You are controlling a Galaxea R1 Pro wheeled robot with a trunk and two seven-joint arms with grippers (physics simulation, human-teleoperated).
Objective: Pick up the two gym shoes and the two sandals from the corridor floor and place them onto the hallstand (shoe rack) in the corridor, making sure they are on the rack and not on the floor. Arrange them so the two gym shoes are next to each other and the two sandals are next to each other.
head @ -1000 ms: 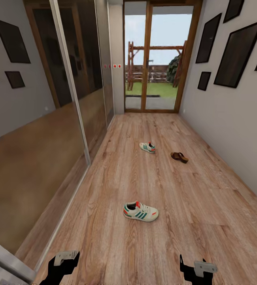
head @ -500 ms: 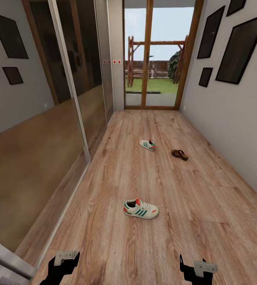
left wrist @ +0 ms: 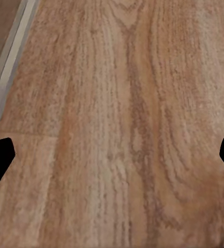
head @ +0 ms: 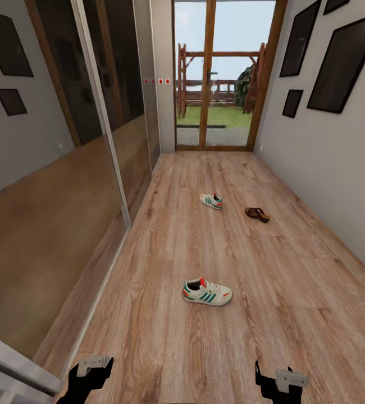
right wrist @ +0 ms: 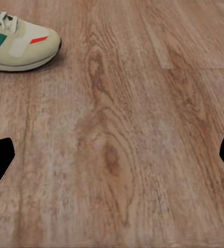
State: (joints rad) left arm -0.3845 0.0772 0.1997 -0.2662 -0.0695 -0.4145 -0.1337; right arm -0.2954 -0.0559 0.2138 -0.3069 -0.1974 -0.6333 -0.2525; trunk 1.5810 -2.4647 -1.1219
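Observation:
One gym shoe (head: 206, 292), white with green stripes and red accents, lies on the corridor floor (head: 165, 336) a little ahead of me, between my two arms. Its toe end also appears in the right wrist view as the gym shoe (right wrist: 19, 44). The other gym shoe (head: 211, 201) lies farther down the corridor, with a dark brown sandal (head: 257, 214) to its right. My left gripper (head: 92, 371) and right gripper (head: 272, 380) hang low at the picture's bottom edge, both open and empty over bare planks. The hallstand is out of view.
Mirrored sliding doors (head: 101, 129) line the left side. A pale grey edge (head: 14, 365) juts in at the lower left corner. Framed pictures hang on the right wall (head: 328, 168). A glass door (head: 224, 73) closes the far end.
The whole picture has shifted slightly, so the camera has moved. The shoes and sandal lie where they were, and both grippers hold the same pose.

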